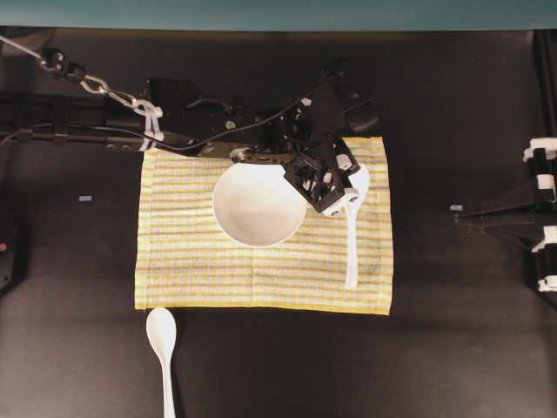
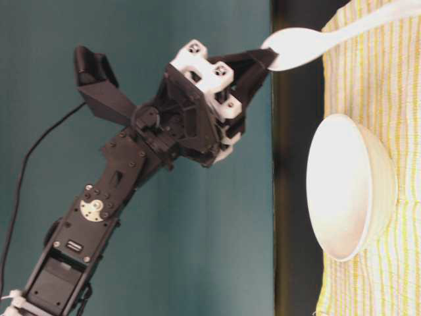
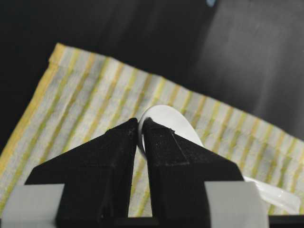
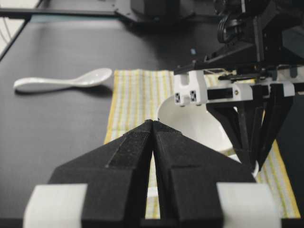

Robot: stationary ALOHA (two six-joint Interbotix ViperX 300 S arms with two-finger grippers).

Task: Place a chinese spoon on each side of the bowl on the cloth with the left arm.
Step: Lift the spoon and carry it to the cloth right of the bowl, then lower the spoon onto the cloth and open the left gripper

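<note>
The white bowl sits in the middle of the yellow-striped cloth. My left gripper hangs just right of the bowl, shut on the scoop rim of a chinese spoon. In the left wrist view the jaws pinch the scoop's edge. At table level the scoop is held above the cloth, and the handle slants down toward it. A second chinese spoon lies on the black table, off the cloth's near left corner. My right gripper is shut on nothing.
The left arm reaches in over the cloth's far edge. My right arm is parked at the table's right edge. A teal wall runs behind the table. Bare black tabletop surrounds the cloth.
</note>
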